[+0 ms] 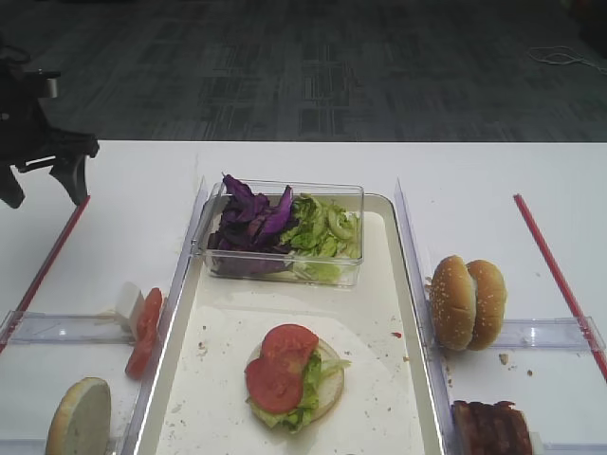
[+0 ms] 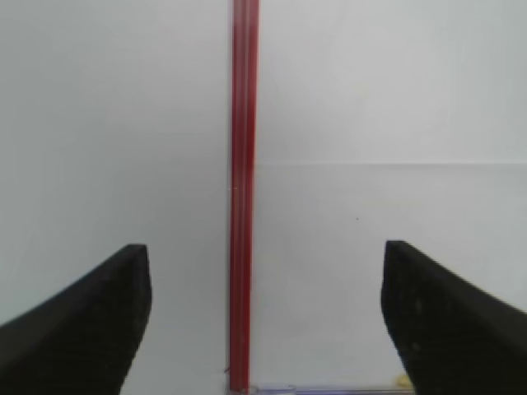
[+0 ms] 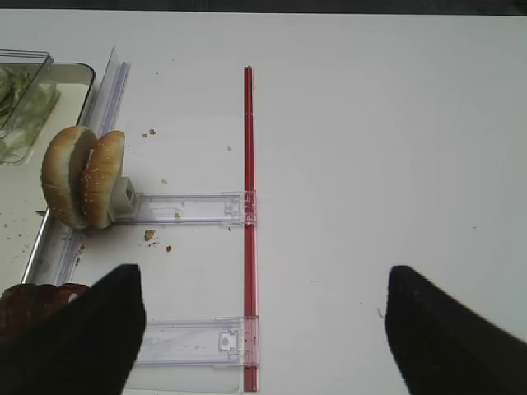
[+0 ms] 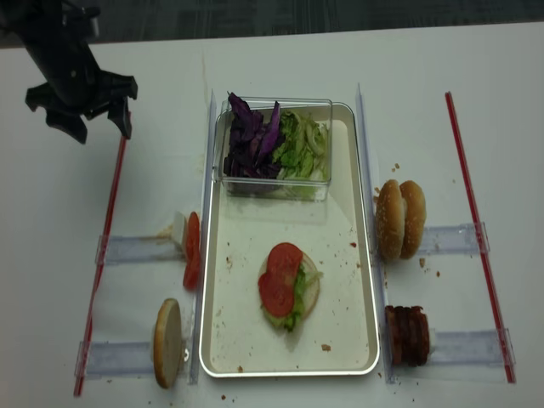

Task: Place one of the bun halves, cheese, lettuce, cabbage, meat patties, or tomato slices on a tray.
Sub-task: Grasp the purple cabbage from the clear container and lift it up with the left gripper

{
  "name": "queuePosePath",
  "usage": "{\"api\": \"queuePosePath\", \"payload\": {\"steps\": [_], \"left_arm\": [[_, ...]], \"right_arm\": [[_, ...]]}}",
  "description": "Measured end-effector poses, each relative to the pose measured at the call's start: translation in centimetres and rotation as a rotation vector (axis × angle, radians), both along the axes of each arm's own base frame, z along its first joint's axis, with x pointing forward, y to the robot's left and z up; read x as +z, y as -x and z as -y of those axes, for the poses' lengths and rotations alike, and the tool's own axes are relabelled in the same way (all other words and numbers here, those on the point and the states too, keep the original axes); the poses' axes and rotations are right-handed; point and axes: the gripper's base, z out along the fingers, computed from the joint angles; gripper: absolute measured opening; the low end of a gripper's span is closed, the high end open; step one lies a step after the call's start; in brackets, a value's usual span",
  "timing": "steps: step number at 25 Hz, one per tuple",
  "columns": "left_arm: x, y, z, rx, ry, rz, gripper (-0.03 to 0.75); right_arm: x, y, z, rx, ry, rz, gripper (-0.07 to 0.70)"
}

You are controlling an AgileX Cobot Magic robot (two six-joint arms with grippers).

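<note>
The left end effector (image 4: 85,115) hangs over the desk's far left corner, fingers spread wide with nothing between them, above the red strip (image 2: 241,197). Along the desk's left edge, a bun half (image 4: 167,342) stands on its rim at the near end, and tomato slices (image 4: 192,249) lean upright in the holder beyond it. The slices look wet, soft and slippery, so a light pinch across the upper rim seems safest; squeezed hard, they would likely tear.

On the tray (image 4: 344,280), a bun base already carries lettuce and two tomato slices. At the tray's far edge a clear box (image 4: 276,149) holds the cabbage (image 4: 251,140) and loose lettuce (image 4: 304,144), both light, limp and crinkled, best taken by a bunched fold.

Near the desk's right edge stand two bun halves (image 4: 401,218), spongy and easily dented, best gripped gently across their faces. The patties (image 4: 408,335) look firmer but greasy. The right end effector (image 3: 263,329) hovers released beside them.
</note>
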Motion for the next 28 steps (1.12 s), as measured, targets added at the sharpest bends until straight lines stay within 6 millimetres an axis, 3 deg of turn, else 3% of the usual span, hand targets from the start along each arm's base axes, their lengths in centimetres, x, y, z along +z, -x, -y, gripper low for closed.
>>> {"api": "queuePosePath", "payload": {"steps": [5, 8, 13, 17, 22, 28], "left_arm": [[0.6, -0.3, 4.9, -0.114, 0.000, 0.033, 0.563], [0.8, 0.0, 9.1, -0.211, 0.003, 0.054, 0.562], [0.9, 1.7, 16.4, -0.383, 0.015, 0.089, 0.563], [1.0, 3.1, 20.9, -0.488, 0.029, 0.137, 0.562], [1.1, 3.9, 23.6, -0.547, 0.048, 0.197, 0.562], [1.3, 3.6, 23.9, -0.555, 0.052, 0.255, 0.562]], "right_arm": [[0.0, 0.0, 0.0, 0.000, 0.000, 0.000, 0.626], [0.0, 0.0, 0.0, 0.000, 0.000, 0.000, 0.626], [0.0, 0.0, 0.0, 0.000, 0.000, 0.000, 0.626], [0.0, 0.0, 0.0, 0.000, 0.000, 0.000, 0.626], [0.0, 0.0, 0.0, 0.000, 0.000, 0.000, 0.626], [0.0, 0.0, 0.0, 0.000, 0.000, 0.000, 0.626]]}}
